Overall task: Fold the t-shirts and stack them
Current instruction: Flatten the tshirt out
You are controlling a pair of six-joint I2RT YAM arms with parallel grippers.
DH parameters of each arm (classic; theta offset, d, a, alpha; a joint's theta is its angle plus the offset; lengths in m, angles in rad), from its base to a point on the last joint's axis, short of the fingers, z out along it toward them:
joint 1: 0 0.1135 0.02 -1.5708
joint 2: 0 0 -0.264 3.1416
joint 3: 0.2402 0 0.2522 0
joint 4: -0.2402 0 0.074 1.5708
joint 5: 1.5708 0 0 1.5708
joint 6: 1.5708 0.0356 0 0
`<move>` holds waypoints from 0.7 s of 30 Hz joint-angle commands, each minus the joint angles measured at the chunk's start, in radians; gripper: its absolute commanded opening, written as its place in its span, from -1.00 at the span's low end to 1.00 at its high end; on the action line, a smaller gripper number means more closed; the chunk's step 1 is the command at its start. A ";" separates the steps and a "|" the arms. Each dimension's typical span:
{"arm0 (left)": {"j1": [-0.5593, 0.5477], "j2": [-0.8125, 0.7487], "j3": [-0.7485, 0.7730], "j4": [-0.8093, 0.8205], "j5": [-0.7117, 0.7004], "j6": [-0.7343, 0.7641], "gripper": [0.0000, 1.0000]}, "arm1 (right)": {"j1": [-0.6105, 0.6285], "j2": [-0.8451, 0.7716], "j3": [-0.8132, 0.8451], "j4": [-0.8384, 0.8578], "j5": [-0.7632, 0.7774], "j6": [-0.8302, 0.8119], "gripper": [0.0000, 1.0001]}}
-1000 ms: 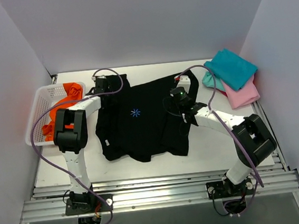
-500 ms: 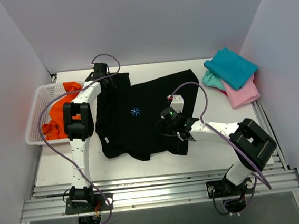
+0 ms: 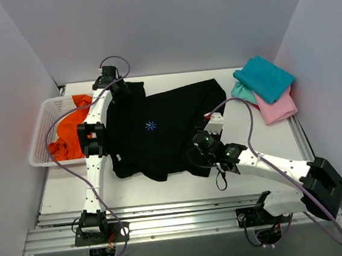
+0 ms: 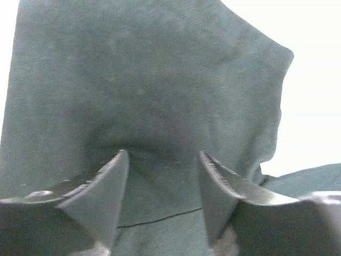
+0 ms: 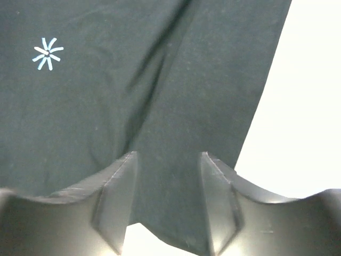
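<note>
The black t-shirt point(image 3: 165, 134) lies spread on the table, its light-blue starburst point(image 3: 151, 125) facing up. My left gripper point(image 3: 114, 87) hovers over the shirt's back left corner; in the left wrist view its jaws point(image 4: 164, 157) stand open with black cloth point(image 4: 160, 80) flat beneath them. My right gripper point(image 3: 200, 150) is over the shirt's near right corner, open point(image 5: 168, 160), the hem corner point(image 5: 181, 213) lying between its fingers ungripped. A folded teal shirt point(image 3: 265, 78) rests on a pink one point(image 3: 276, 109) at the back right. An orange shirt point(image 3: 68, 129) sits bunched in the basket.
A white mesh basket point(image 3: 38, 137) stands at the left edge. White walls close in the back and both sides. Purple cables loop above both arms. Bare white table point(image 5: 309, 106) shows to the right of the black shirt.
Both grippers have opened. The left arm reached farther back along the shirt's corner. The right arm drew back toward the near edge, and the shirt's right side now lies flatter.
</note>
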 commanded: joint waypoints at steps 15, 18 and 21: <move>-0.002 -0.360 -0.229 0.460 0.167 -0.022 0.88 | 0.145 -0.120 -0.088 -0.094 0.192 0.141 0.15; -0.025 -0.583 -0.432 0.461 0.153 -0.035 0.88 | 0.118 -0.030 -0.096 0.035 0.161 0.108 0.05; -0.057 -0.844 -0.672 0.545 0.111 -0.041 0.88 | 0.066 0.052 -0.099 0.120 0.091 0.086 -0.03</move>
